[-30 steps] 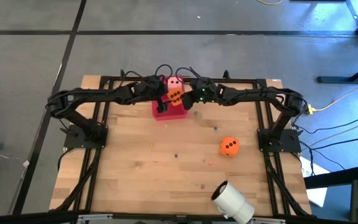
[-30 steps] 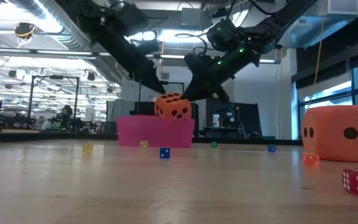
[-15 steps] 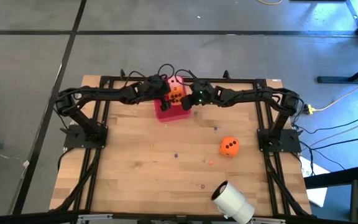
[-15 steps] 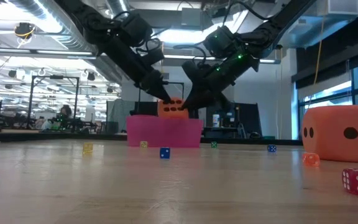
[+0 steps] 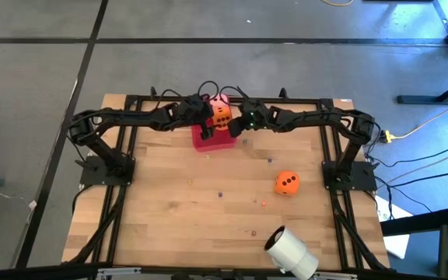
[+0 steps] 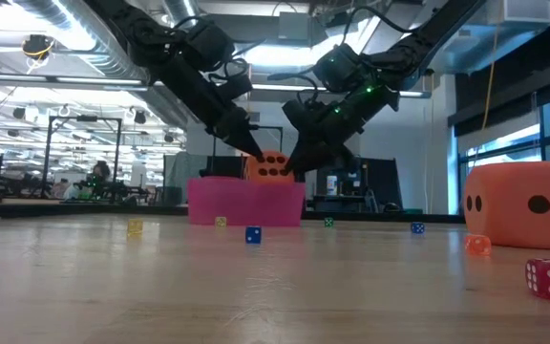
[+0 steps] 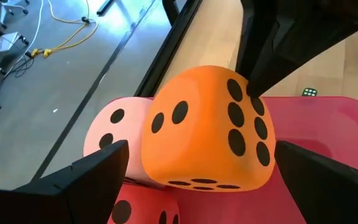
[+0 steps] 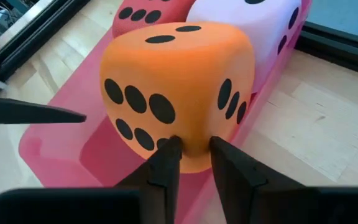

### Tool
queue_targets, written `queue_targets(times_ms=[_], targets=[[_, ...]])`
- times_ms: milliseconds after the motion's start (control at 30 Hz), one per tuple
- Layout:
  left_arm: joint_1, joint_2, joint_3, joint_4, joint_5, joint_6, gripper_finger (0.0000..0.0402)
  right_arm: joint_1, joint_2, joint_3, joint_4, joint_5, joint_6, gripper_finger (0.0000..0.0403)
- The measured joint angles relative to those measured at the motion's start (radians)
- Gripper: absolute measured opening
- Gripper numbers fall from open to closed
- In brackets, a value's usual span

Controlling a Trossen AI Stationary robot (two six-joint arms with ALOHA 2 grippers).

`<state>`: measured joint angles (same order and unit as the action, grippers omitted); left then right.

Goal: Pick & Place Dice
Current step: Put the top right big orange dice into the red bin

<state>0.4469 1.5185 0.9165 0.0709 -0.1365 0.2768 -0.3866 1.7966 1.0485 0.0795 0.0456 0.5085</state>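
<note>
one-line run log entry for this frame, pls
right gripper: pinching orange die over red tray | left gripper: open, flanking it | second orange die: on table

Even bright overhead light; soft shadows; low view backlit by ceiling strips, arms silhouetted; wrist views sharp.

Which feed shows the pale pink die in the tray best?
Left wrist view: the pale pink die shows one pipped face beside the orange die. Right wrist view crops it, high view shows a sliver, low view hides it.
</note>
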Motion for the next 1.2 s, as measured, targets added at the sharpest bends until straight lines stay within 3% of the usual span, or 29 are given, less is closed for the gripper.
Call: queue_targets(times_ms=[433,733,1200], targets=[[0.0,0.0,0.0,-0.028,0.011,-0.003,0.04,0.005,0.0,0.0,-0.053,-0.005,0.026,0.0177],[0.0,0.03,0.0,-0.048,0.05,0.0,0.04,0.013,0.0,0.0,-0.054,-0.008,-0.029,0.0191],[0.0,0.034,0.0,-0.045,0.05,0.006,0.04,0.009,-0.06,0.001,-0.101,-0.008,-0.292,0.0192]])
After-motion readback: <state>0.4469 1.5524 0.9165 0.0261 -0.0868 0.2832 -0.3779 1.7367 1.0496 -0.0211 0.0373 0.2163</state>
